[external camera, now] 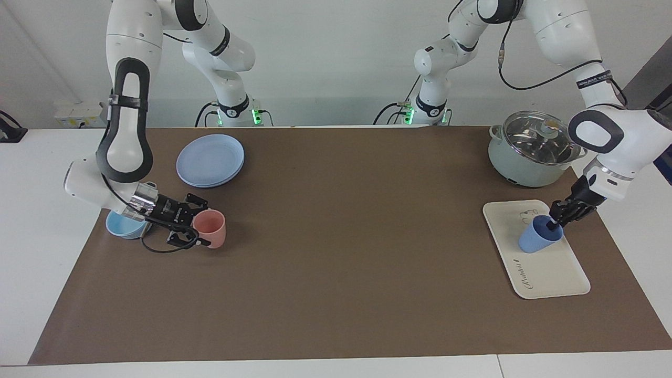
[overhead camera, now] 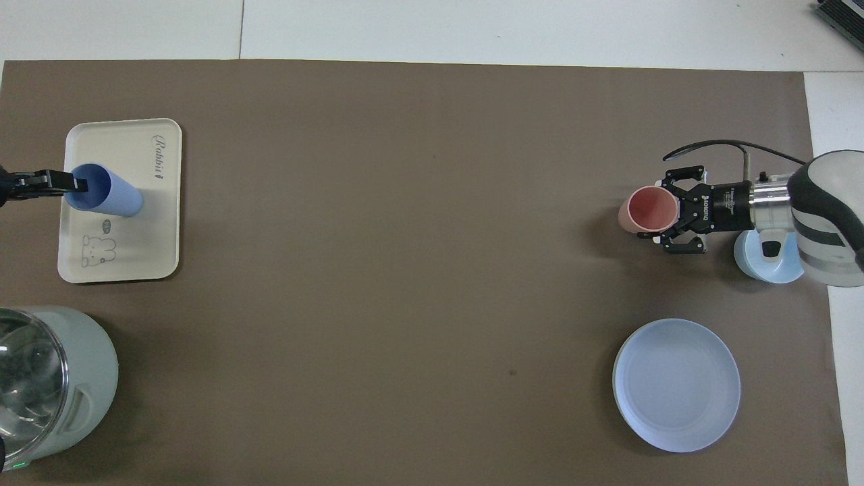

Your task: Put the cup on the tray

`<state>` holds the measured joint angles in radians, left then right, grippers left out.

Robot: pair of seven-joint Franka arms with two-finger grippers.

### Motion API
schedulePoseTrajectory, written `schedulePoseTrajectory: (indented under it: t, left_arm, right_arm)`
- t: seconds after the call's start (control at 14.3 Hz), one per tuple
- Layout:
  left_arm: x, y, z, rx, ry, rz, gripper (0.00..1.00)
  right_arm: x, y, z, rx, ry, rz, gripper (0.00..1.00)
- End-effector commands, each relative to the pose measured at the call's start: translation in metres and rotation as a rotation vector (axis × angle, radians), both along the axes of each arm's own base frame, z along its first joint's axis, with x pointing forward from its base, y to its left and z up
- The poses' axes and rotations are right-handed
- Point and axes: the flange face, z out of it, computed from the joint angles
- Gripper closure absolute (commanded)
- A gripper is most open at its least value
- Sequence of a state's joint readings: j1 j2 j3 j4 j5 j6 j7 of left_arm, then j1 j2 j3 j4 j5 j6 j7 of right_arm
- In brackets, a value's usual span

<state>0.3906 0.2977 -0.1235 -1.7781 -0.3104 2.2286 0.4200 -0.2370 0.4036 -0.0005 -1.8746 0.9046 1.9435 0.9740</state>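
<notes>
The cup (overhead camera: 108, 194) sits on the tray (overhead camera: 135, 256), the left gripper (overhead camera: 73, 181) pinching its rim, apparently shut. The right gripper (overhead camera: 665, 219) flanks a pink cup (overhead camera: 649, 210), beside a bowl (overhead camera: 776, 270).

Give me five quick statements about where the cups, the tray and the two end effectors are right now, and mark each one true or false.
1. The blue cup is over the cream tray. True.
2. The left end effector grips the blue cup at its rim. True.
3. The pink cup sits on the round blue plate. False: it stands on the brown mat, with the right end effector at it.
4. The pot with the glass lid is nearer to the robots than the tray. True.
5. The light-blue bowl lies on the tray. False: it is at the right arm's end of the table, beside the pink cup.
</notes>
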Motion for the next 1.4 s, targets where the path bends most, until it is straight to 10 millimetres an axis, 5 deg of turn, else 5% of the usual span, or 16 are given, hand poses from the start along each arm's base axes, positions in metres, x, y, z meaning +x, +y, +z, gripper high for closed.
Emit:
schedulePoseTrajectory:
  t: [0.0,0.07,0.14,0.28,0.63,0.91,1.19,1.33]
  left_arm:
    - [-0.008,-0.034,0.069,0.124,-0.005,-0.126,0.00]
    - [-0.012,-0.051,0.086,0.189,0.022,-0.190,0.00]
    - [-0.016,-0.071,0.100,0.229,0.042,-0.240,0.00]
    - [-0.028,-0.111,0.118,0.265,0.071,-0.310,0.00]
    - [-0.081,-0.204,0.119,0.255,0.180,-0.319,0.00]
    - [-0.094,-0.266,0.122,0.246,0.198,-0.262,0.00]
    - [-0.089,-0.268,0.129,0.236,0.174,-0.207,0.00]
    - [-0.085,-0.265,0.152,0.232,0.156,-0.200,0.00]
  right_arm:
    - [-0.004,0.001,0.002,0.031,-0.015,-0.006,1.00]
    - [-0.004,0.001,0.004,0.018,-0.018,-0.011,0.78]
    - [-0.004,0.003,0.006,-0.001,-0.029,0.010,0.25]
    - [-0.005,0.002,0.008,-0.031,-0.033,0.036,0.06]
    - [-0.010,-0.015,0.011,-0.125,-0.027,0.097,0.02]
    - [-0.011,-0.023,0.023,-0.289,-0.056,0.239,0.02]
    - [-0.001,-0.035,0.037,-0.517,-0.220,0.449,0.02]
    - [0.000,-0.037,0.055,-0.564,-0.299,0.535,0.02]
